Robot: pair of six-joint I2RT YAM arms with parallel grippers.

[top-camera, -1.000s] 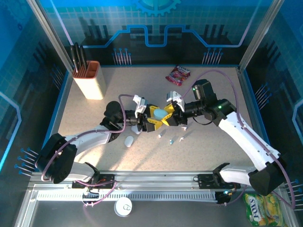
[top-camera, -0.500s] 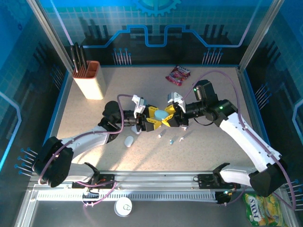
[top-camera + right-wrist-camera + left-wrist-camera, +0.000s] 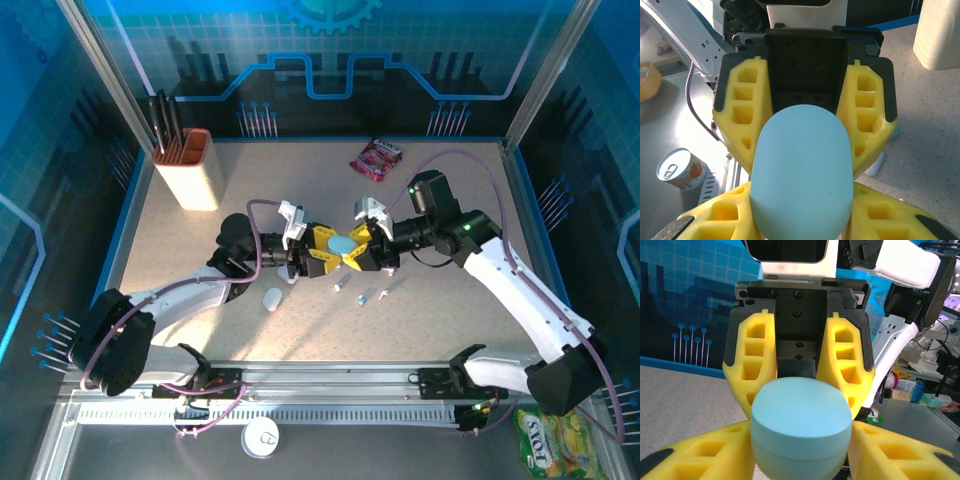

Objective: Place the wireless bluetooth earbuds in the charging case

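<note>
Left gripper (image 3: 328, 250) and right gripper (image 3: 356, 250) each clasp the case (image 3: 341, 243), from opposite ends. I think the lid needs steady, gentle prying.

White lettering noted on yellow-green packet (image 3: 556, 441) at near right corner, too small for reading; nothing else legible.

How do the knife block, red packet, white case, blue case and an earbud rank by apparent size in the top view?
1. knife block
2. red packet
3. white case and blue case: they look alike, and the blue one is partly hidden, so I leave them unranked
4. earbud
</note>
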